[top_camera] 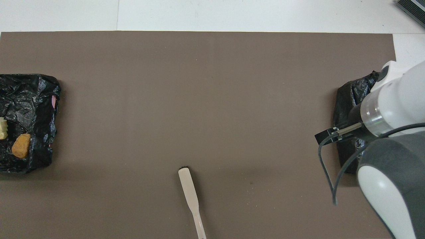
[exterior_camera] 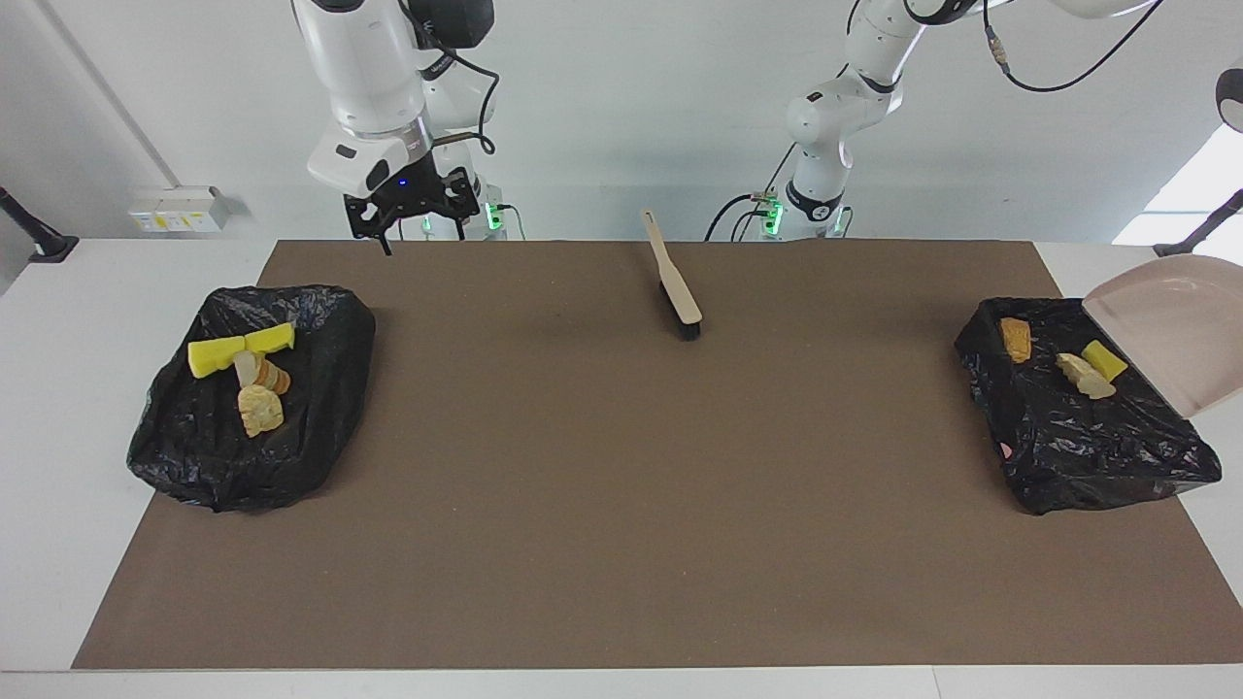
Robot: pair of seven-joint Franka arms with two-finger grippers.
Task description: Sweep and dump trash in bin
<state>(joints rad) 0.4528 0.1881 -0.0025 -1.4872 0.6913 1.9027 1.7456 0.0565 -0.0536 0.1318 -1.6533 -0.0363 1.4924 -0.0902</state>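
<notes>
Tilted dustpan [exterior_camera: 1180, 335] over the black-bagged bin [exterior_camera: 1088, 427] at the left arm's end of the table [exterior_camera: 58, 388], three trash scraps [exterior_camera: 1083, 374] in it; the left gripper is out of sight, fingers closed. Right gripper [exterior_camera: 403, 216], fingers apart, hangs at 1 o'clock above the other bin [exterior_camera: 252, 456], which holds four scraps [exterior_camera: 248, 374]. Brush [exterior_camera: 677, 282] lies midway along the mat's edge nearest the arms.

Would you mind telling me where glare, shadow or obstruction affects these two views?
Facing view: bright daylight washes out the corner above the tilted beige dustpan; crinkled black bin bags glint. Overhead view: the right arm's white body hides most of its nearby bag.
</notes>
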